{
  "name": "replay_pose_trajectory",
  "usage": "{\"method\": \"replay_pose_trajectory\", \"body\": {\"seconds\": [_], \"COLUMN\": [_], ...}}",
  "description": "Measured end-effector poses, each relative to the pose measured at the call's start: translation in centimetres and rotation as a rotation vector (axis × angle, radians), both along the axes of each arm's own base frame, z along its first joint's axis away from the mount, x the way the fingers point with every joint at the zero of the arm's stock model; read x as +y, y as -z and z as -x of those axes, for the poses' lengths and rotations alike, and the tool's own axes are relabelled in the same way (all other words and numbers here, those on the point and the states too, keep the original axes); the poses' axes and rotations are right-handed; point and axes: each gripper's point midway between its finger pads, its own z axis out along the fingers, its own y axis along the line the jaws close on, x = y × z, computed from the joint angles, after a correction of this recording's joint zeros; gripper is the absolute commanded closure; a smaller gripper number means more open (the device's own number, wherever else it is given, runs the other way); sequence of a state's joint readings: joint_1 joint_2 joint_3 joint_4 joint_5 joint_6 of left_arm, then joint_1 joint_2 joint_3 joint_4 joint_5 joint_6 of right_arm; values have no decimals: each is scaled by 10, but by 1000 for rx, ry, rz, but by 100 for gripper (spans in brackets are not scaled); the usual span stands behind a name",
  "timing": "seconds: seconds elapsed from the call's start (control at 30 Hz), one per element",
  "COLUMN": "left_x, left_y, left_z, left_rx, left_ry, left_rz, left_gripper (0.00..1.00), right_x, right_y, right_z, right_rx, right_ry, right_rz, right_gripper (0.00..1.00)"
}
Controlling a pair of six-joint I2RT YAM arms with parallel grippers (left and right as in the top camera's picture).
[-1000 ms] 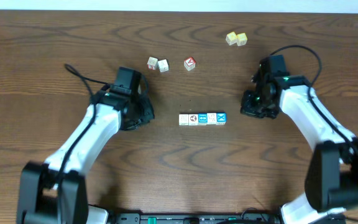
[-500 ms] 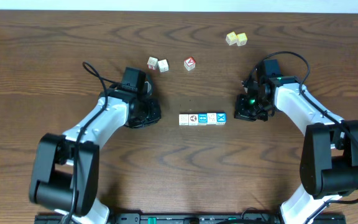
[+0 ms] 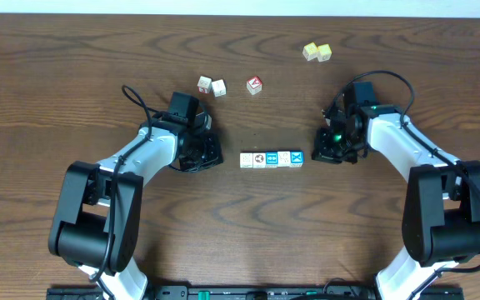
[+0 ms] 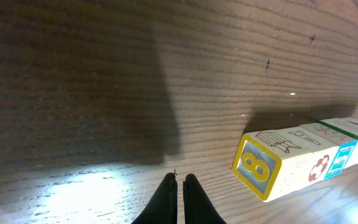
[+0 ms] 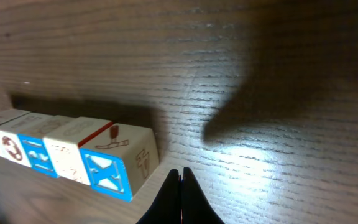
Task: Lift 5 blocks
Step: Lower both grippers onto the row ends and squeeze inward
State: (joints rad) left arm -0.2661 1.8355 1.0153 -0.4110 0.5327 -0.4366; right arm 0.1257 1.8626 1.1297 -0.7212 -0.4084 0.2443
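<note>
overhead: the blocks point(image 3: 271, 158) lie in one touching row on the table point(image 3: 248, 225), with the left gripper point(image 3: 215, 156) just off the row's left end and the right gripper point(image 3: 322, 150) just off its right end, neither touching. the step looks like a squeeze from both ends, so both tips should meet the end faces at their centres, on the row's own line, and press evenly before any lift; a crooked push would likely buckle the row. left wrist: the fingers are pinched together with nothing between them, low over the wood. the yellow-rimmed end block point(image 4: 258, 167) sits ahead and off to the right, so the tip should shift across to face it squarely. right wrist: fingers likewise clenched and empty, the blue end block point(image 5: 107, 175) near, ahead and left; same correction, then both rise together, slowly.
</note>
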Motion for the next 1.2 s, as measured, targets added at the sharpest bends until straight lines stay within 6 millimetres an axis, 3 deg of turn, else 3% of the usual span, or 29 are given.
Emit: {"method": "replay_pose_trajectory", "body": {"seconds": [0.33,0.7,1.2], "left_x": [-13,-14,-39], "left_y": [-1,7,4], "left_z": [4,1,7], "left_rx": [-15,-14,-48], "left_ry": [39,39,106], "left_rz": [4,3,18], "left_gripper": [93,92,92], "right_x": [0,9,16], "right_y": [18,17,16], "right_z": [8,6,6], "right_rx": [1,-13,-18], "right_ry": [32,20,9], "right_rz": [-8,-13,-19], "right_gripper": [99,99,99]}}
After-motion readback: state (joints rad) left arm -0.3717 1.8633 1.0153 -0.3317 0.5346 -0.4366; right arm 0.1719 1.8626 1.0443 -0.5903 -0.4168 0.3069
